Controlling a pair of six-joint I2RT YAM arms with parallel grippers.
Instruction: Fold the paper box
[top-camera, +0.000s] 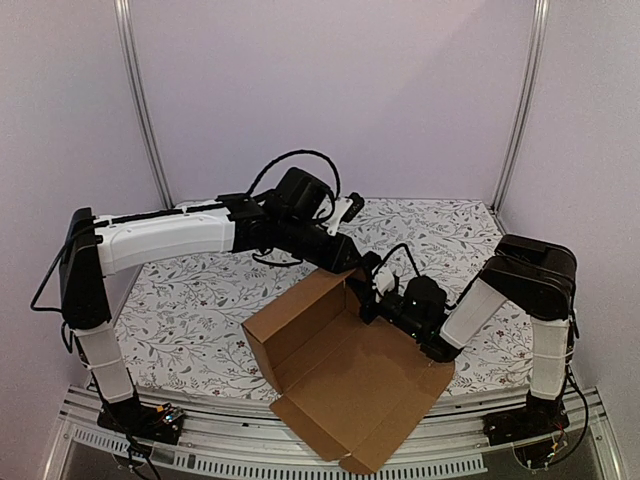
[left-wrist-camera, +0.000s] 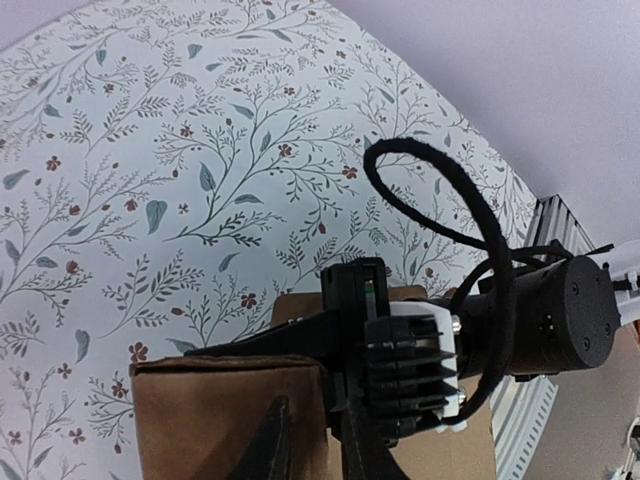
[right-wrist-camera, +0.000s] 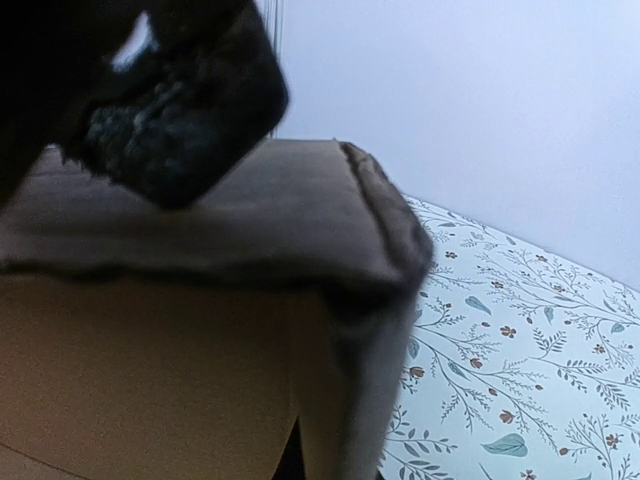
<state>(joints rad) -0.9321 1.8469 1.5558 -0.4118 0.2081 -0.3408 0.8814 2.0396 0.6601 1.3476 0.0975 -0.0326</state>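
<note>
The box (top-camera: 340, 385) sits half-formed at the table's (top-camera: 200, 300) near middle, with its rear walls raised and a flat panel reaching the near edge. The left end effector (top-camera: 360, 268) is narrow, partly open at the far wall's corner. The right end effector (top-camera: 371, 306) is closed just beside that corner.

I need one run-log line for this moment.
box: partly folded | left gripper: at far wall, unclear | right gripper: shut by box

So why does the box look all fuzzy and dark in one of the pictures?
Right wrist view: the camera sits very close, so the paper box is blurry and shadowed, while the flowery tablecloth behind looks sharper. Top view: it looks crisp and evenly lit.
</note>
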